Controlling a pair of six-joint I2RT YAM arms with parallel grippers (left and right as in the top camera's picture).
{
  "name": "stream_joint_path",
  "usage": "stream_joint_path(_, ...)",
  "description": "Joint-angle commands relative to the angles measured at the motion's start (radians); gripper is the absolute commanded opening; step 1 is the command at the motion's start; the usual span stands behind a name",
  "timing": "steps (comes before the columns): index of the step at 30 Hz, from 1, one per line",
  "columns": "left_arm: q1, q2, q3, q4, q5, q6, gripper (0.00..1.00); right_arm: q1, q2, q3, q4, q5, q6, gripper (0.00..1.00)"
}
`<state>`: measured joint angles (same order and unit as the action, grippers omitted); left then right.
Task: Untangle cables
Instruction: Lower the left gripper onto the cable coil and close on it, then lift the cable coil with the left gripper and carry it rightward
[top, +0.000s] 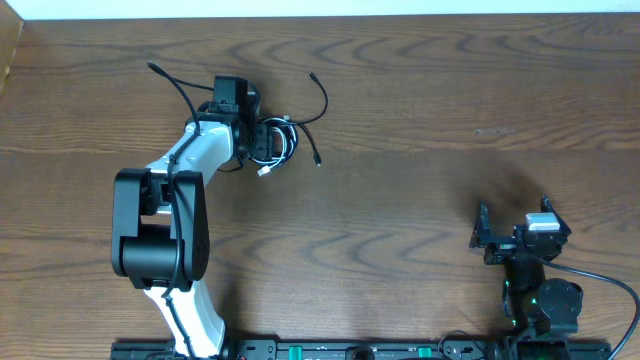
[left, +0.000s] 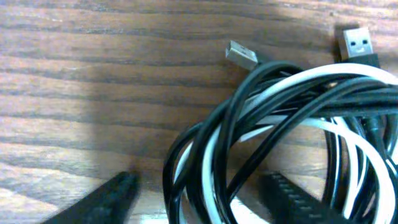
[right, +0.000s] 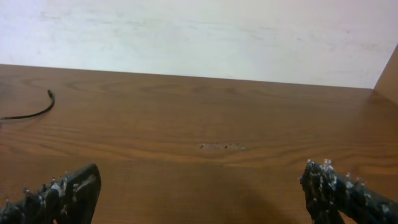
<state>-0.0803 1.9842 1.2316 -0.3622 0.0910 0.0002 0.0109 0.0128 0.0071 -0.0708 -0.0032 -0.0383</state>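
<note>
Overhead view: in the upper left of the frame, the white-and-black left arm (top: 190, 160) is reaching across the dark brown wood-grain table (top: 420, 130). The left gripper (top: 268, 142) is sitting over a small bundle of two cables looped together, a thin black cord (top: 326, 98) and a thin white cord (top: 267, 170). One black tail is arcing out to the right of the bundle, and a white plug end is poking out just below it.

In the left wrist view, the left gripper (left: 199, 190) is standing released. Its black fingers (left: 109, 202) are spread along the bottom edge with strands of the coil between them and nothing pinched. The white cord (left: 348, 78) and black cord (left: 249, 93) are winding through each other right of centre, with two metal USB plugs (left: 241, 55) lying on the wood above the coil.

At the lower right of the overhead frame, well apart from the cables, the right gripper (top: 514, 212) is resting with its jaws spread wide. Its wrist view is showing both fingertips (right: 84, 180) at the bottom corners, with a white wall (right: 199, 31) beyond the table.
</note>
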Motion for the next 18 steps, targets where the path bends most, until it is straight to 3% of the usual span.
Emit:
stream_joint_path(1,0.002,0.015,-0.003,-0.003,-0.006,-0.002,0.50,0.010,0.001,-0.002,-0.005,0.009,-0.011,0.99)
stream_joint_path(8,0.002,0.000,-0.003,-0.003,-0.006,-0.003,0.19,0.010,0.001,-0.002,-0.005,0.009,-0.011,0.99)
stream_joint_path(9,0.002,-0.007,-0.003,-0.003,-0.005,-0.003,0.09,0.010,0.001,-0.002,-0.005,0.009,-0.011,0.99)
stream_joint_path(18,0.002,-0.172,-0.003,-0.008,0.079,-0.023,0.08,0.010,0.001,-0.002,-0.005,0.009,-0.011,0.99)
